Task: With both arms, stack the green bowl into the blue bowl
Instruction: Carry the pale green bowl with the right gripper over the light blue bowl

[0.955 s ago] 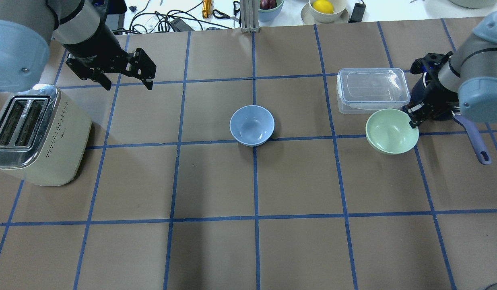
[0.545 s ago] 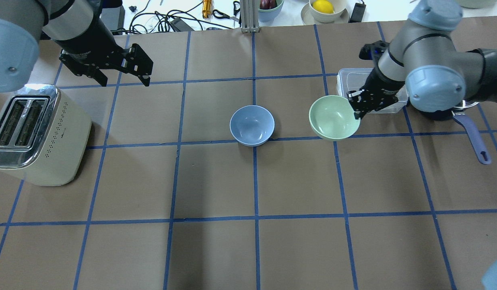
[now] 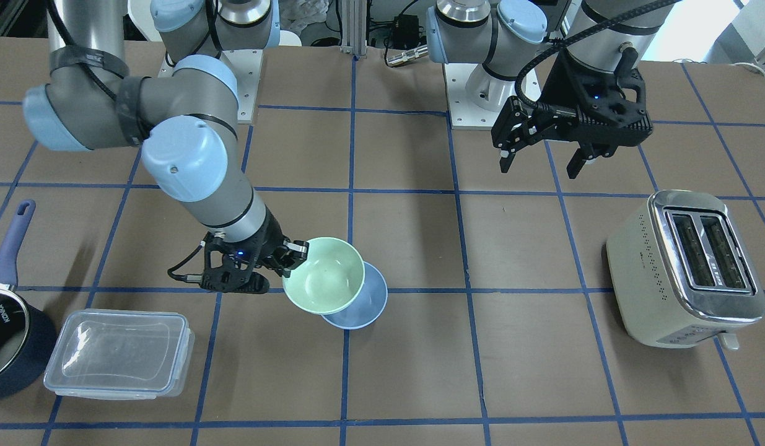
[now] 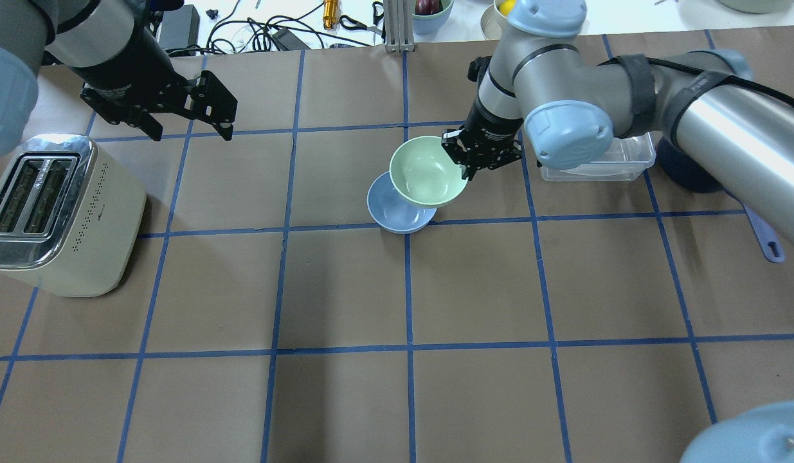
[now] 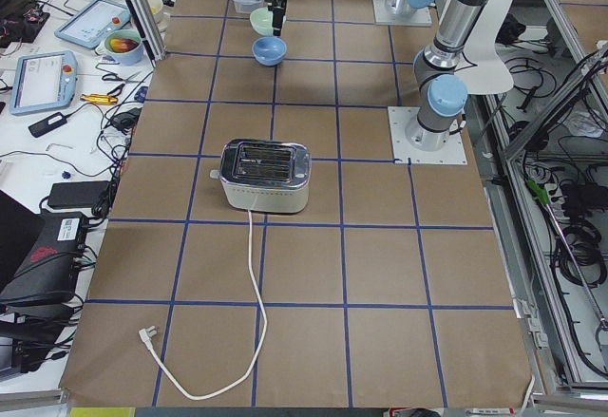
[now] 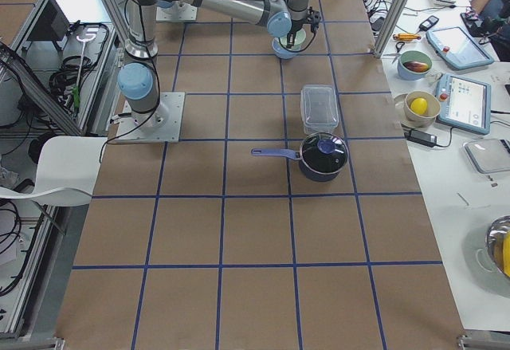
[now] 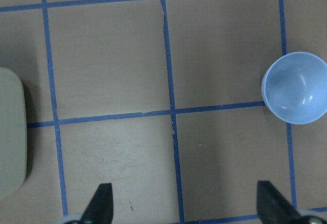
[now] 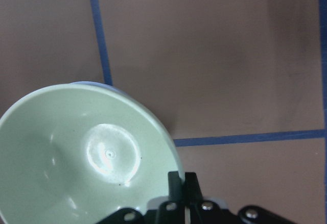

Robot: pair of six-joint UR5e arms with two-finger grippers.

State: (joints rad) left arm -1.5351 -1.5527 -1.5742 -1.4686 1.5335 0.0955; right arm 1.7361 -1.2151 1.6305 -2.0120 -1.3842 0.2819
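Cream plastic and chrome, the toaster (image 4: 62, 212) sits at the table's 9 o'clock. Toward 10 o'clock the left gripper (image 4: 192, 132) hangs over the table with its fingers spread wide and nothing between them. Near the centre stands the blue bowl (image 4: 390, 212). The green bowl (image 4: 427, 172) is held in the air overlapping it at its 1 o'clock, slightly tilted; whether the two touch we cannot tell. The right gripper (image 4: 466, 168) pinches the green bowl's rim at that bowl's 3 o'clock edge. We judge the bowl light, stiff and rather slick, so a thin rim pinch may let it swing or slip, yet the rim is the only sensible hold. Farther right lie a clear lidded container (image 4: 618, 161) and a navy saucepan (image 3: 23, 359). The table (image 4: 345, 289) is flat brown paper gridded with blue tape. Past its 12 o'clock edge a white bench (image 4: 461, 29) carries cables (image 4: 255, 32).
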